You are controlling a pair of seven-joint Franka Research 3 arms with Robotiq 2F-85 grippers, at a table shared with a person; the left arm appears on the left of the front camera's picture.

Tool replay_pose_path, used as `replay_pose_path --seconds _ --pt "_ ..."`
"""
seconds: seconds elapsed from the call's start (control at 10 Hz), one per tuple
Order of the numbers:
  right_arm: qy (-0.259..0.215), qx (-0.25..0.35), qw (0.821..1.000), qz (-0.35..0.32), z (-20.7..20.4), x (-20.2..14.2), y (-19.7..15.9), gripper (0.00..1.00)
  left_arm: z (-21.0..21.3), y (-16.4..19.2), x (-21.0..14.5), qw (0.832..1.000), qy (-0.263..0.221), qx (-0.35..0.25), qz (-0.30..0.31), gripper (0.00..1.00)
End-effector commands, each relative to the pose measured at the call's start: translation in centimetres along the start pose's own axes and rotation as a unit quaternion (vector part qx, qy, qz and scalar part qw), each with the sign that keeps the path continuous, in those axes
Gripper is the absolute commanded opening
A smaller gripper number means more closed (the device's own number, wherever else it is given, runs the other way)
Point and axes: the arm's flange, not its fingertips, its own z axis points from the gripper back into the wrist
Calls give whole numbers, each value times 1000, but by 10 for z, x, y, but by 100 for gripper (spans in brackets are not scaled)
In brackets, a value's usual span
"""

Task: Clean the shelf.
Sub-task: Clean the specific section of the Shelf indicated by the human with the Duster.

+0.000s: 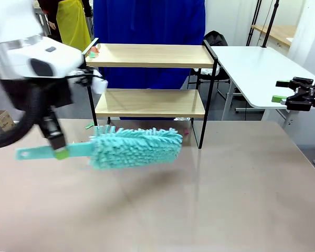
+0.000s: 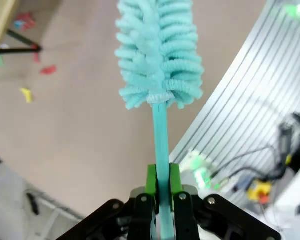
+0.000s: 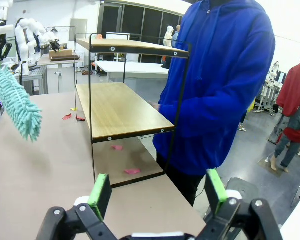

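Shelf (image 1: 149,102) location: far middle of the tabletop (image 1: 226,199), with a small red and green scrap (image 1: 93,51) at the left end of its upper board. At the left, we see the left end effector (image 1: 60,152) clamped on the handle of a teal duster (image 1: 136,148); its green pads press the flat handle from both sides. We note that the duster lies level, fluffy head pointing right, on the near side of the shelf's lower board and clear of the tabletop. Coloured scraps (image 1: 89,125) lie on the tabletop under the shelf. A person in a blue top (image 1: 147,21) stands behind the shelf. At the far right, the right end effector (image 1: 281,91) hangs with its fingers spread wide apart.
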Motion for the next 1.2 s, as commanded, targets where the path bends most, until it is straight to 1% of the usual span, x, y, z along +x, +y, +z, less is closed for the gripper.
replay_pose_path --seconds 0.0,0.1,0.2,0.3,0.4,0.5,0.6,0.8,0.9,1.0,1.1 --pt "-1 0 1000 3 -1 3 0 100 2 -22 39 998 -7 -21 66 13" --pt "-1 0 1000 3 -1 3 0 100 -4 -35 60 996 0 -39 81 13" --pt "-1 0 1000 3 -1 3 0 100 -10 -46 81 992 -2 -48 119 13" --pt "-1 0 1000 3 -1 3 0 100 -16 -54 96 988 11 -47 148 13" --pt "-1 0 1000 3 -1 3 0 100 -21 -58 105 987 34 -43 148 13" --pt "-1 0 1000 3 -1 3 0 100 -14 -51 104 988 53 -49 135 13" --pt "-1 0 1000 3 -1 3 0 100 -27 -60 96 990 22 -47 132 13" --pt "-1 0 1000 3 -1 3 0 100 -27 -60 96 990 22 -47 132 13" --pt "-1 0 1000 3 -1 3 0 100 -30 -59 105 988 37 -51 138 13" --pt "-1 0 1000 3 -1 3 0 100 -29 -68 116 982 19 -47 184 13" --pt "-1 0 1000 3 -1 3 0 100 -37 -81 132 975 0 -38 220 13"
